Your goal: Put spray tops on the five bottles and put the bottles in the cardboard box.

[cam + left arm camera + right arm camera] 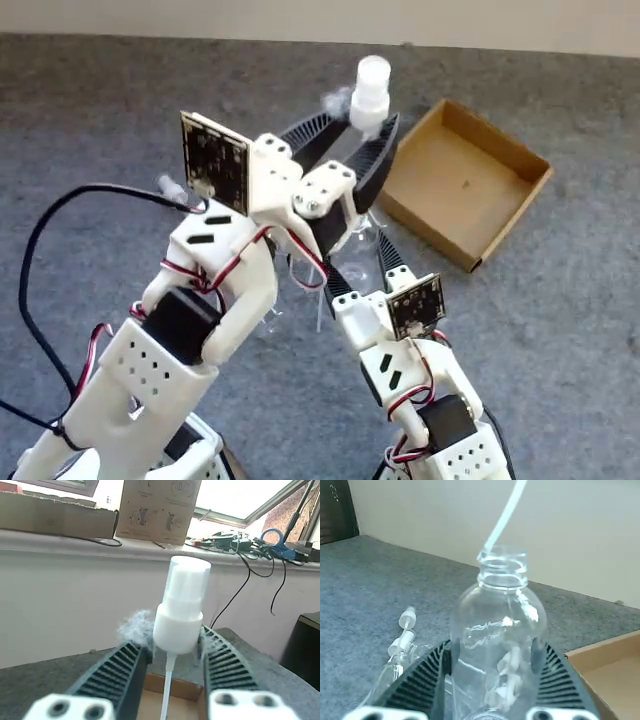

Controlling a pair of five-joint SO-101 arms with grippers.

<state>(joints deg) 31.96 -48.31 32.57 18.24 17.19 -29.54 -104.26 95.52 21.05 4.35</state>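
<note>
My left gripper (pixel 362 120) (pixel 175 640) is shut on a white spray top (pixel 370 88) (pixel 180 615), held up in the air with its thin tube (pixel 166 690) hanging down. Below it my right gripper (pixel 358 255) (pixel 492 652) is shut on an upright clear bottle (pixel 497 630) (pixel 360 240) with an open neck. The tube (pixel 502 517) slants down to the rim of that neck; I cannot tell if its end is inside. The cardboard box (pixel 465 185) (pixel 605 675) lies open just right of both grippers.
A clear bottle with a spray top (pixel 402 635) lies on the grey carpet left of the held bottle, and a white top (pixel 172 188) shows beside the black cable (pixel 60 215). Grey fluff (pixel 136 627) clings to a left finger. A wall runs behind the table.
</note>
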